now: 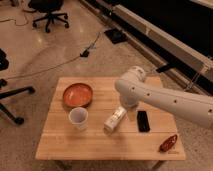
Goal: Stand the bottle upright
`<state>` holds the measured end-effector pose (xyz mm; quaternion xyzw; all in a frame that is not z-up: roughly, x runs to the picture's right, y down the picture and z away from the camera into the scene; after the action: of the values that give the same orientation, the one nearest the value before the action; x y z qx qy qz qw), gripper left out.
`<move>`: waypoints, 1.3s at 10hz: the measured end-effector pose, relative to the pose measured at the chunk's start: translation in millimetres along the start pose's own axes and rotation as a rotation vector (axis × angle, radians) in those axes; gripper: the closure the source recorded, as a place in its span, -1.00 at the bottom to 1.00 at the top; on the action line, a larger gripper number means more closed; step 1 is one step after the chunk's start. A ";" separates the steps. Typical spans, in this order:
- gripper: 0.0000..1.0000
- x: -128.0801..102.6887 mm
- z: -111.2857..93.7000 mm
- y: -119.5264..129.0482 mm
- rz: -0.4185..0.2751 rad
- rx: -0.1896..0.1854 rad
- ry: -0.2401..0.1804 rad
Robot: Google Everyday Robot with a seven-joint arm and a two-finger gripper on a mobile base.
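The bottle lies on its side on the wooden table, between white cup and black phone, not yet upright; the gripper is at its far end, and I cannot tell whether it is grasping.

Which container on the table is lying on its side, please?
The small pale plastic bottle, by the tool; the white cup and round orange bowl sit upright.

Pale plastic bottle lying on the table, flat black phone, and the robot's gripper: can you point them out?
Pale plastic bottle [114,119]: camera view, middle of its label.
Flat black phone [143,121]: camera view, centre of its face.
Gripper [128,108]: camera view, dark tip under the white arm [150,92], beside the bottle's far end.
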<state>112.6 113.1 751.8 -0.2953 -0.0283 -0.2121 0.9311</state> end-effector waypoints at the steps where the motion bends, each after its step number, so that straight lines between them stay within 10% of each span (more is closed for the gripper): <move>1: -0.30 -0.2 -0.1 -0.4 -0.004 0.000 0.003; 13: -0.30 -13.5 0.5 -9.5 -0.099 -0.024 0.027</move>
<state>96.4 111.5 754.9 -0.3016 -0.0277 -0.2622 0.9162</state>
